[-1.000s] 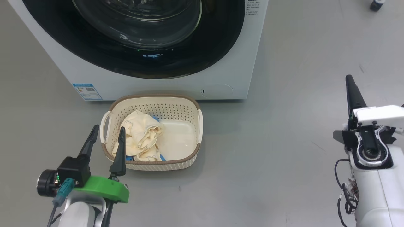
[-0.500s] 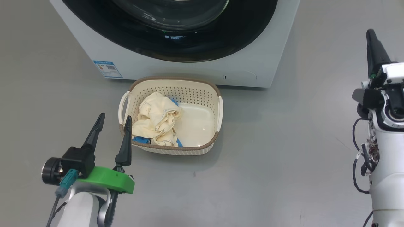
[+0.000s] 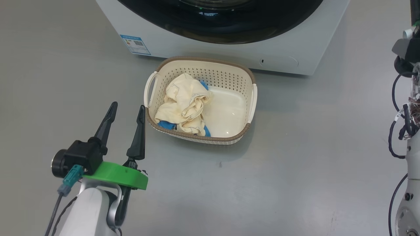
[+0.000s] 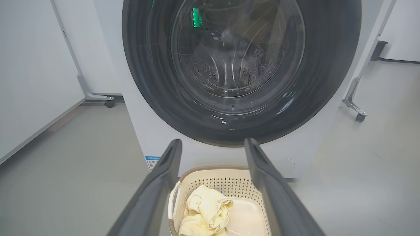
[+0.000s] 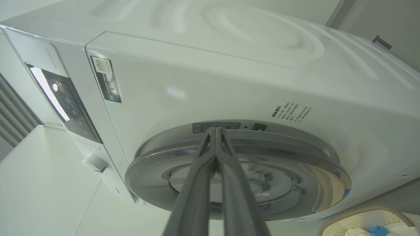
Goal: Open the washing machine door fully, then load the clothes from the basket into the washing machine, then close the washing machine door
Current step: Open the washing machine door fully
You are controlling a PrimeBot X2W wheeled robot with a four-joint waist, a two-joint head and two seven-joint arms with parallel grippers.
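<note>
The left gripper hangs with its fingers spread wide and nothing between them, just beside the left end of the basket and clear of it. The basket sits on the grey floor close in front of the washing machine, with the clothes bunched in its left half. The right gripper has its fingers pressed together, empty, with the tips at the edge of the slightly open washing machine door. Whether they touch the rim is hard to tell.
</note>
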